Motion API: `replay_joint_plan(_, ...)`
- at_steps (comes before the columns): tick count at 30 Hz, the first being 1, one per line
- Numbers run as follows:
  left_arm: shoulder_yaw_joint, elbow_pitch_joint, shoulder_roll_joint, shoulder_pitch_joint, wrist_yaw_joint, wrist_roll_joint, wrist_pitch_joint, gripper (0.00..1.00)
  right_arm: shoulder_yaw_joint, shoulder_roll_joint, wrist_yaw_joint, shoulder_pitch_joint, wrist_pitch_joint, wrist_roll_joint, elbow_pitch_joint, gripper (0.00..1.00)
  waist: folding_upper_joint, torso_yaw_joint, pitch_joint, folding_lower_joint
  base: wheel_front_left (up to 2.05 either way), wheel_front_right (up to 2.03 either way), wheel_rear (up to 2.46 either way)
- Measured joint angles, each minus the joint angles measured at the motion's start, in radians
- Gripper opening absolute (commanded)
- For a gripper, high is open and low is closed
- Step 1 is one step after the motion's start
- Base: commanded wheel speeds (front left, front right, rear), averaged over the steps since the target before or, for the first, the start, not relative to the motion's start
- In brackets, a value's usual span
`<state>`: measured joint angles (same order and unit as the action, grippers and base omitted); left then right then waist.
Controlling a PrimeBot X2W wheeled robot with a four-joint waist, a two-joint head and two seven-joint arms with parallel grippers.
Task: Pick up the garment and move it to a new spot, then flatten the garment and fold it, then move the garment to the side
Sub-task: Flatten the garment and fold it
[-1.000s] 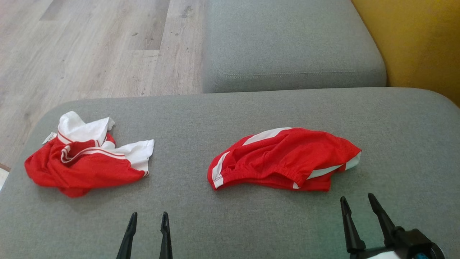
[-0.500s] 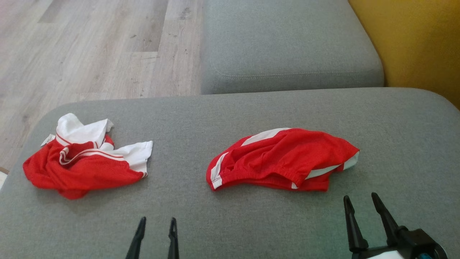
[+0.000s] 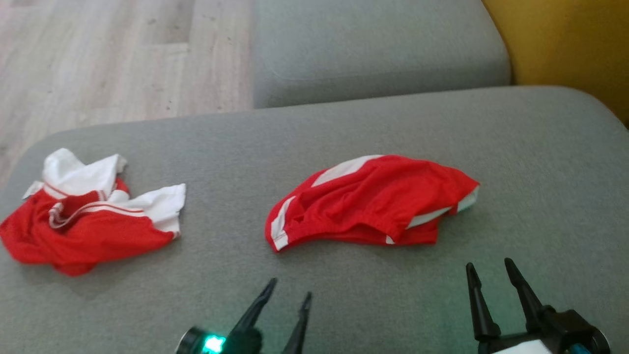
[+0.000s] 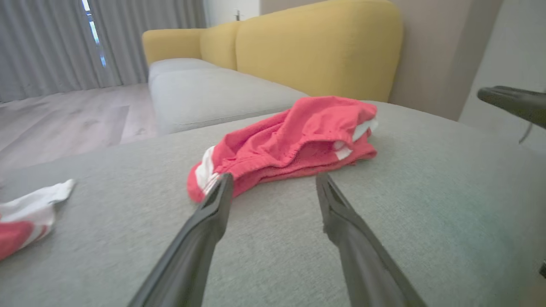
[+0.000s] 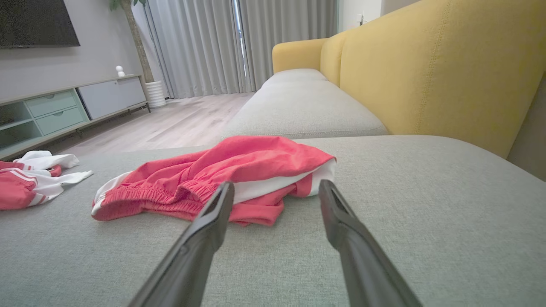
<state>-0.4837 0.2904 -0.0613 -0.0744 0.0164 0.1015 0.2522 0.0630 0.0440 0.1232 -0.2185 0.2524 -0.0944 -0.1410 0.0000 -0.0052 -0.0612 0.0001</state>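
A crumpled red garment [image 3: 373,201] with white stripes and an elastic waistband lies in the middle of the grey seat cushion [image 3: 540,172]. My left gripper [image 3: 290,289] hovers open just in front of its left end, fingers angled toward it. In the left wrist view the garment [image 4: 290,136] sits right beyond my open left gripper [image 4: 274,177]. My right gripper [image 3: 489,264] stands open a short way in front of the garment's right end. The right wrist view has the garment [image 5: 222,170] just past the open right gripper [image 5: 276,184]. Neither gripper touches the cloth.
A second crumpled red and white garment [image 3: 83,216] lies near the cushion's left edge. Beyond is another grey cushion [image 3: 383,49], a yellow backrest [image 3: 565,39] at the right, and wooden floor [image 3: 98,64] at the left. A low cabinet [image 5: 64,111] stands far off.
The head camera has shifted a little. My left gripper has swung to the right toward the middle garment's left end. The right gripper and both garments have stayed put.
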Motion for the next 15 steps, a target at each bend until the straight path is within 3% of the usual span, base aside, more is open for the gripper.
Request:
replay_joint_plan(6, -0.122, 0.152, 0.002, 0.166, 0.046, -0.012, 0.0, 1.0, 0.027, 0.0, 0.0, 0.015, 0.0, 0.021, 0.013, 1.0, 0.0, -0.063, 0.055, 0.0, 0.0, 0.0, 0.0)
replay_joint_plan(15, -0.246, 0.275, 0.005, 0.391, 0.051, 0.007, 0.0, 1.0, 0.049, 0.0, 0.0, 0.096, 0.0, 0.023, 0.048, 1.0, 0.0, -0.148, 0.176, 0.0002, 0.0, 0.0, 0.0)
